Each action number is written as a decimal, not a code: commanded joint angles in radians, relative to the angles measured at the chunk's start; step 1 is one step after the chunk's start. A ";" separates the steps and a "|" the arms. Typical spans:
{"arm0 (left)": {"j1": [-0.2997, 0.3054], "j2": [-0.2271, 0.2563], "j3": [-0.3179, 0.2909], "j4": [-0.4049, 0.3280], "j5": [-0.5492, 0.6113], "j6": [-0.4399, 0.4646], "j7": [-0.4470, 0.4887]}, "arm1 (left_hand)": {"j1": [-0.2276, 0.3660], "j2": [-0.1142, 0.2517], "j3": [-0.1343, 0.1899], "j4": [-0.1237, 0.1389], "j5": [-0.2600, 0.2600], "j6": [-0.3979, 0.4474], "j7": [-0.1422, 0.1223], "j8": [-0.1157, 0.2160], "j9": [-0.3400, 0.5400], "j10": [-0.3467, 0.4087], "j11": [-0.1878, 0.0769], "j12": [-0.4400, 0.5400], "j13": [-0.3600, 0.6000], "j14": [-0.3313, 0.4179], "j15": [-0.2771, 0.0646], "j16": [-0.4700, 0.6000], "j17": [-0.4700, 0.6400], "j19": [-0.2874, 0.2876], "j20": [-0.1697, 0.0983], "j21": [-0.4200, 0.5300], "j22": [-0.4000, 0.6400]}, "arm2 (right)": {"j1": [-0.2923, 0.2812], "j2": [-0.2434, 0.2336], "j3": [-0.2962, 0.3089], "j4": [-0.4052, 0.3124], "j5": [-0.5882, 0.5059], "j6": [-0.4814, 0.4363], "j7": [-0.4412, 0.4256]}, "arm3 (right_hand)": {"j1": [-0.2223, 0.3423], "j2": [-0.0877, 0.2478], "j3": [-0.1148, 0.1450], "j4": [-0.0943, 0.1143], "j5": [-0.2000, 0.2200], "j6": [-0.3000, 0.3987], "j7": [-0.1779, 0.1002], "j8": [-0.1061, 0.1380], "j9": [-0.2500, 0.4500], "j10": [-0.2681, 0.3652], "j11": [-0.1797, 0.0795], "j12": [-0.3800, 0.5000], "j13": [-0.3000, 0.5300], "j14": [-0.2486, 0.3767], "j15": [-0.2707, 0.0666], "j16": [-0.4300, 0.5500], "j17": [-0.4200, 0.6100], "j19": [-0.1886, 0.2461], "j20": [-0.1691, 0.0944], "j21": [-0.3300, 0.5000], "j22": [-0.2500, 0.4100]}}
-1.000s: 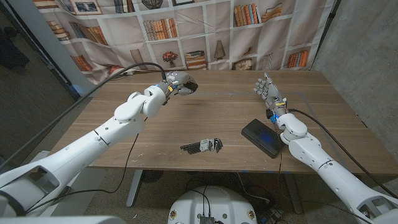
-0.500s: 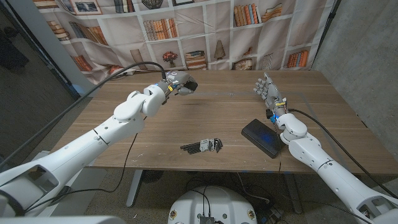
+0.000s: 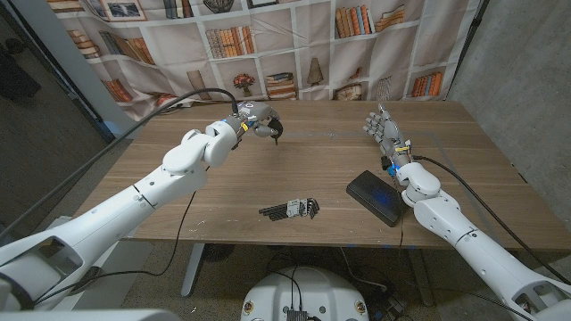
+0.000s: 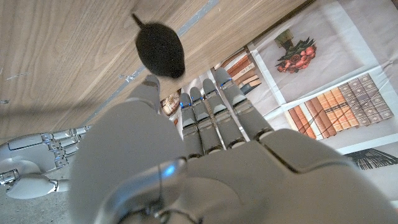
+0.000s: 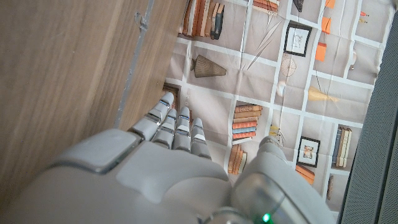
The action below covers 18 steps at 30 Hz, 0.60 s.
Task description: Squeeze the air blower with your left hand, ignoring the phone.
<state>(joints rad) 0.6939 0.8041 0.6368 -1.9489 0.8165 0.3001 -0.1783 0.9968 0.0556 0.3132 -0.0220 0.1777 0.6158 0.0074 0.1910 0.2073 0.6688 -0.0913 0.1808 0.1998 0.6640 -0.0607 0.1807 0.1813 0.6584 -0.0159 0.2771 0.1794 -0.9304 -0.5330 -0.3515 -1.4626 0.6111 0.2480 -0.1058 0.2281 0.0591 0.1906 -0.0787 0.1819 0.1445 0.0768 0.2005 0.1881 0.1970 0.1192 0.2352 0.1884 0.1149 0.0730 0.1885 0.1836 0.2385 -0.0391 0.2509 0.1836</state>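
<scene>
Hex keys point(image 3: 291, 209) lie nearest on the surface point(image 3: 312, 169), the phone point(image 3: 376, 198) to their right. Right robot hand point(image 3: 382, 127) stands upright beyond the phone, fingers apart, holding nothing. Farthest, the left robot hand point(image 3: 252, 119) holds the air blower point(image 3: 271, 127) aloft; its wrist view shows the black bulb point(image 4: 160, 51) at the fingertips point(image 4: 205, 99), nozzle outward.

Left arm is stretched way out toward the far edge of the tabletop, and the left hand point(image 3: 254, 122) is up off the wood with its fingers point(image 4: 214, 112) close together and reaching out. Right hand point(image 3: 382, 129) is over on the right side, standing upright with fingers apart, holding nothing.
</scene>
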 commanded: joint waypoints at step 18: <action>0.011 -0.010 0.007 0.022 -0.010 0.005 -0.016 | -0.013 0.004 -0.005 0.003 0.007 0.004 -0.001 0.008 0.001 0.002 0.007 0.009 0.002 -0.002 -0.049 0.005 0.003 -0.006 0.000 -0.005 0.004 | -0.011 -0.008 -0.003 -0.018 0.001 -0.023 -0.008 | 0.000 0.008 0.002 -0.007 -0.004 0.010 -0.002 -0.003 0.002 0.007 0.002 -0.007 0.002 0.007 0.000 -0.003 0.003 0.014 -0.007 -0.005 0.002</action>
<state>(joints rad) 0.6999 0.7997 0.6411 -1.9414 0.8190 0.3023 -0.1946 0.9815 0.0633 0.3091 -0.0179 0.1777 0.6160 0.0073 0.1969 0.2043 0.6690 -0.0912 0.1855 0.1999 0.6640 -0.0607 0.1808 0.1814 0.6586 -0.0160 0.2734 0.1793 -0.9383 -0.5383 -0.3519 -1.4727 0.6134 0.2329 -0.1094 0.2281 0.0591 0.1906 -0.0786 0.1819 0.1445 0.0767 0.2005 0.1881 0.1970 0.1193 0.2277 0.1884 0.1149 0.0728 0.1885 0.1836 0.2443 -0.0449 0.2509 0.1836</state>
